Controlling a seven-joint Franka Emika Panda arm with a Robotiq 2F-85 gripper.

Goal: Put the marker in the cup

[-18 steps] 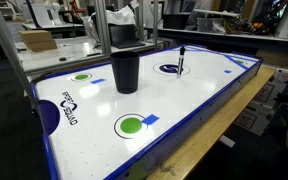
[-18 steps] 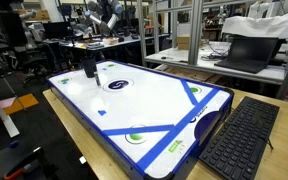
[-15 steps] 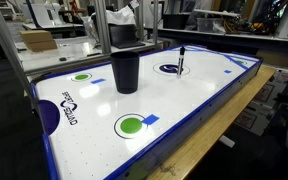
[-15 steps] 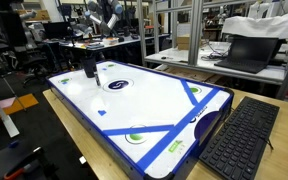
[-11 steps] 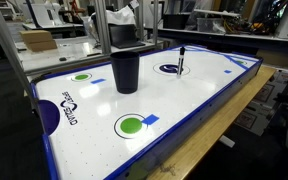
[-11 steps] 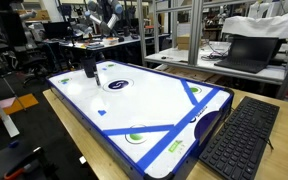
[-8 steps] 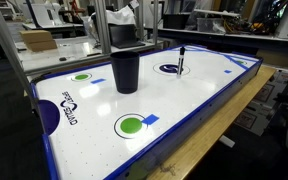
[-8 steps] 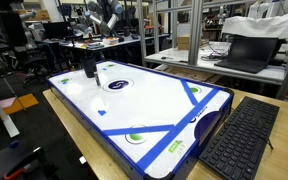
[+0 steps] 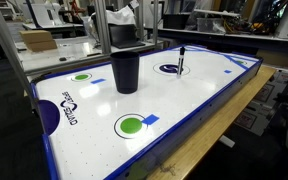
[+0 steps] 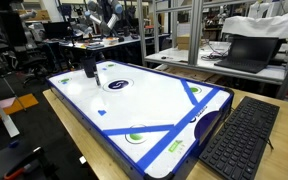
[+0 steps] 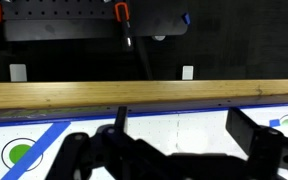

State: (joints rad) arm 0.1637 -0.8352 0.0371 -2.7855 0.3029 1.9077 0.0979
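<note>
The cup [image 9: 125, 68] is a tall black tumbler standing upright on the white air-hockey table [image 9: 184, 105]; it also shows small at the table's far end [image 10: 88, 70]. The marker [image 9: 180, 62] is a thin dark stick standing upright beside a blue ring mark, to the right of the cup and apart from it. It shows as a thin dark line next to the cup [image 10: 97, 73]. In the wrist view my gripper [image 11: 189, 130] is open and empty above the white table surface. Neither cup nor marker shows in the wrist view.
The table has a blue rim [image 9: 246, 68] and sits on a wooden bench [image 9: 219, 140]. Green circle marks [image 9: 131, 125] lie on its surface. A black keyboard [image 10: 239, 140] and a laptop [image 10: 246, 50] lie beside it. Desks and clutter stand behind.
</note>
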